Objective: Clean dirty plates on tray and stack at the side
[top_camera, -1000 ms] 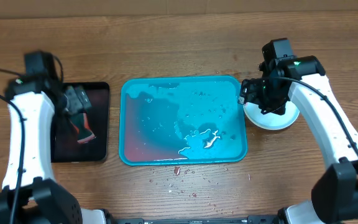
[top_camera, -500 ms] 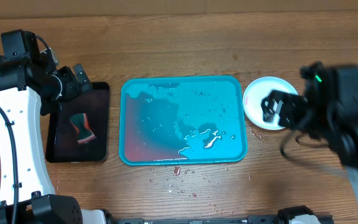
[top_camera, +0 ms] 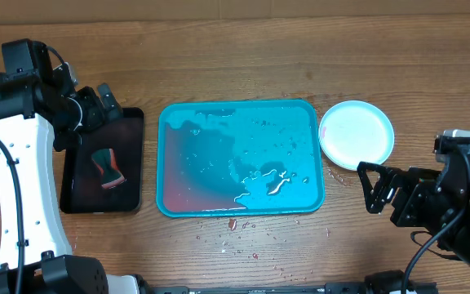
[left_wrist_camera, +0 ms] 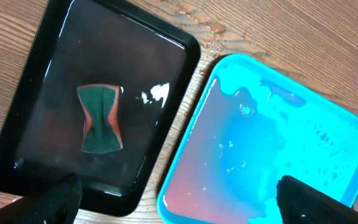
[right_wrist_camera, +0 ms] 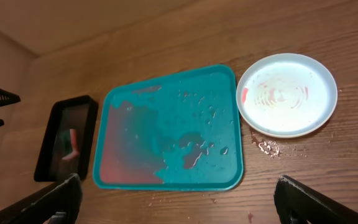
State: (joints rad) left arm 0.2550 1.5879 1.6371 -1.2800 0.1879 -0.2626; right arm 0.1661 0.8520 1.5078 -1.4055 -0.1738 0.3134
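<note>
The teal tray [top_camera: 219,163] lies mid-table, holding only pools of reddish water; it also fills the right of the left wrist view [left_wrist_camera: 272,143] and sits centre in the right wrist view [right_wrist_camera: 166,130]. A plate [top_camera: 356,135] with a light blue rim and a faint red smear on its white centre [right_wrist_camera: 286,93] rests on the wood just right of the tray. My right gripper [top_camera: 371,188] hangs open and empty, in front of the plate and apart from it. My left gripper [top_camera: 96,106] is open and empty above the far edge of the black tray.
A black tray [top_camera: 129,131] left of the teal one holds shallow water and a green-and-red sponge [top_camera: 107,167], also seen in the left wrist view [left_wrist_camera: 101,118]. Red specks and droplets [top_camera: 235,224] dot the wood in front of the teal tray.
My right gripper has let go at the plate and drawn back toward the front right. My left gripper rose off the black tray toward the back, then held still.
</note>
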